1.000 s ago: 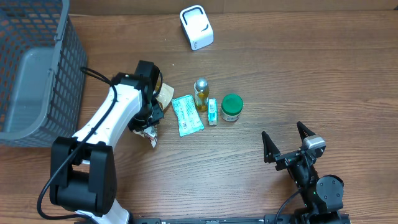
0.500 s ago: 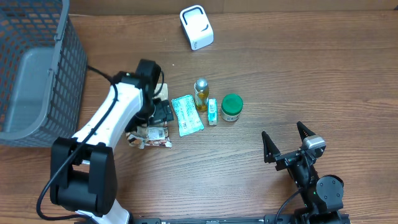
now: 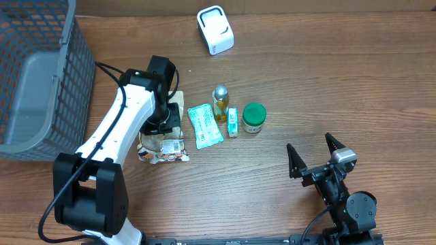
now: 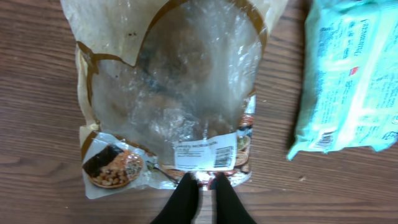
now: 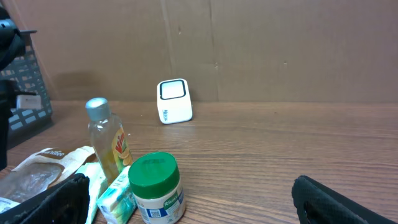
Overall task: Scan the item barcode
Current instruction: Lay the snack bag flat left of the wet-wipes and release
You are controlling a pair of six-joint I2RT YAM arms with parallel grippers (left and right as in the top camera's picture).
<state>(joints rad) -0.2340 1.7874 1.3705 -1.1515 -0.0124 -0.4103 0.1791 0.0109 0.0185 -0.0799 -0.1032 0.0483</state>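
On the wood table [image 3: 306, 82], the snack bag [image 4: 174, 93] lies below the pressed-together left end effector [image 4: 203, 182].

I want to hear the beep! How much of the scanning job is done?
Done: the snack bag lies flat, barcode label facing up. In hand: the left claw is shut above the bag's edge, not pinching it. Left: carrying it to the white scanner, well away from the bag; no beep yet, I think. The right claw hangs open, empty.
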